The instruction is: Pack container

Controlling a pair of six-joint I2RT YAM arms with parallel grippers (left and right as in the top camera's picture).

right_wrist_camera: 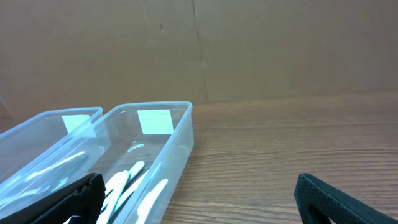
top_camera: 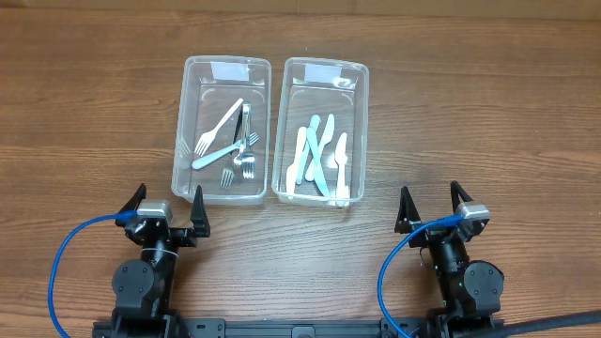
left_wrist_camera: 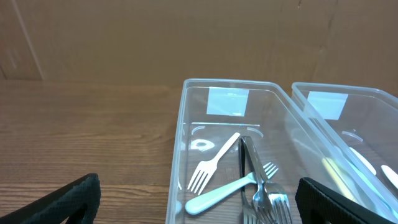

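2 clear rectangular plastic containers are sitting side by side, long sides nearly touching, on the brown wood-grain table (top_camera: pixel 94 113). The left clear container (top_camera: pixel 182 122) is holding forks: a white plastic fork (top_camera: pixel 218 125) is lying diagonally, a pale blue plastic utensil (top_camera: pixel 214 157) is crossing below it with its head tucked among the others, and several shiny metal forks (top_camera: pixel 246 143) are lying toward the container's right side. The right clear container (top_camera: pixel 362 122) is holding white and pale blue plastic knives (top_camera: pixel 319 158), lying roughly lengthwise and overlapping one another. Each container is carrying a white rectangular label (top_camera: pixel 225 70) on its far end.

Both arms are resting at the near edge of the table, each trailing a blue cable (top_camera: pixel 68 258). The left gripper (top_camera: pixel 169 192) is standing spread as wide as it goes just in front of the fork container's near end, gripping nothing; its black fingers (left_wrist_camera: pixel 62 202) are showing only at the bottom corners of the left wrist view. The right gripper (top_camera: pixel 430 192) is likewise gaping fully and holding nothing, sitting near the table edge off to the right of the knife container, over bare wood, apart from it.
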